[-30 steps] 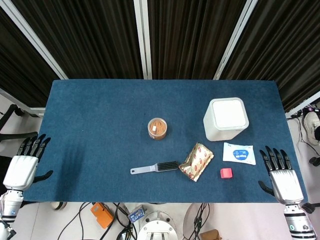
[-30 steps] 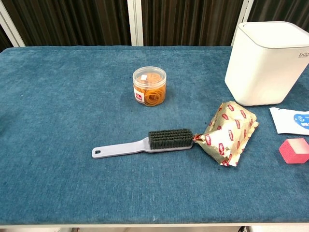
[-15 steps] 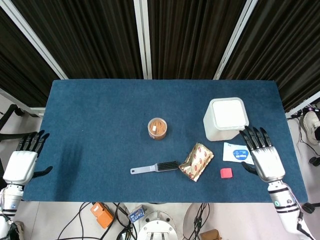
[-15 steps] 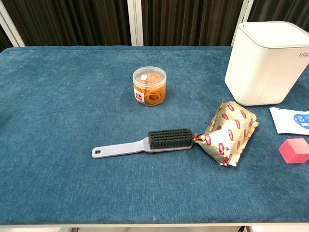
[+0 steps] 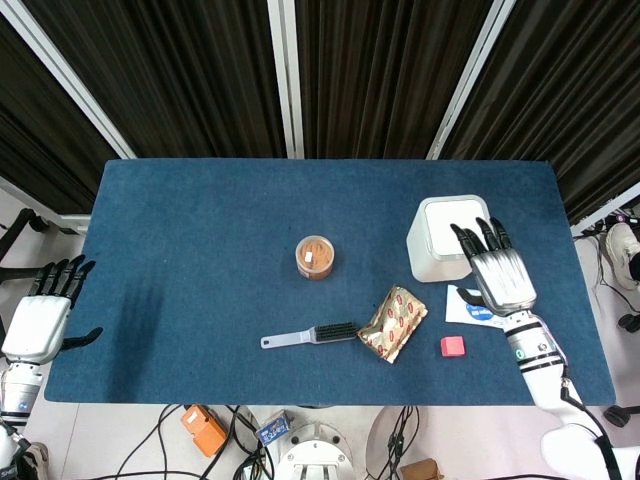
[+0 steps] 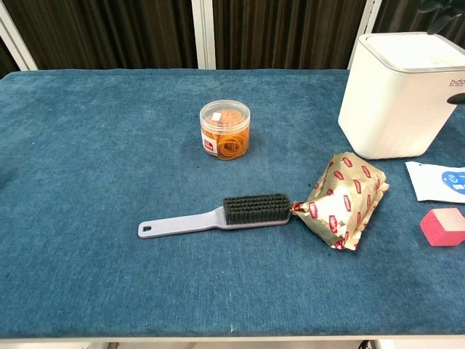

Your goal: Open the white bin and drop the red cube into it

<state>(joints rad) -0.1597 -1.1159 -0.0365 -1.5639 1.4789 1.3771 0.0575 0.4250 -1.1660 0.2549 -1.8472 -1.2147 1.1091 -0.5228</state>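
White plastic marks the target: the white bin (image 5: 451, 238) stands toward the right edge of the blue tabletop (image 5: 200, 250), lid closed. The right hand (image 5: 497, 272) hovers over its near-right part, fingers spread and straight, holding nothing; whether the fingertips touch the lid I cannot tell from either view. The left hand (image 5: 40, 320) sits off the left edge of the table, fingers apart and empty.

By my reading, the opening step is in hand, not the pick. The red cube (image 5: 452, 346) lies untouched near the front edge, just beside a white packet (image 5: 472, 306) and right of a foil snack bag (image 5: 392, 322).

Next, the right hand likely needs to press the lid so that it opens, then reach back toward the front edge for the cube.
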